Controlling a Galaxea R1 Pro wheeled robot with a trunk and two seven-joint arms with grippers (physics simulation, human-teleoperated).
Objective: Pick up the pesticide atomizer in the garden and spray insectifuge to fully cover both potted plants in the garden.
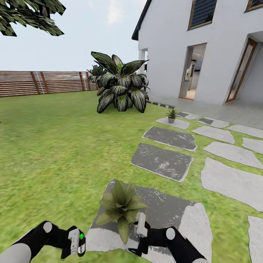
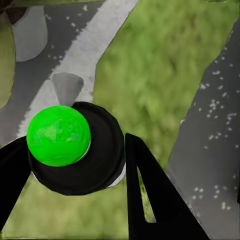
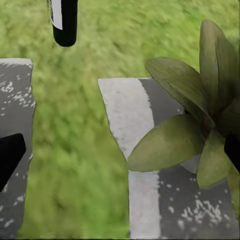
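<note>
Clamping the pesticide atomizer (image 1: 81, 244), left claw (image 1: 76, 245) hovers beside near potted plant (image 1: 121, 206).

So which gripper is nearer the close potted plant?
Right. The right gripper sits against the near plant's front leaves; the left gripper, holding the spray bottle, is off to its left.

Black forearms with pale grey round joint caps are seen; the left gripper (image 1: 75, 244) and right gripper (image 1: 140, 225) are fitted with black fingers.

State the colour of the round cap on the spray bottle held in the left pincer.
Bright green, on a black bottle body; the pesticide atomizer's cap shows best in the left wrist view.
</note>
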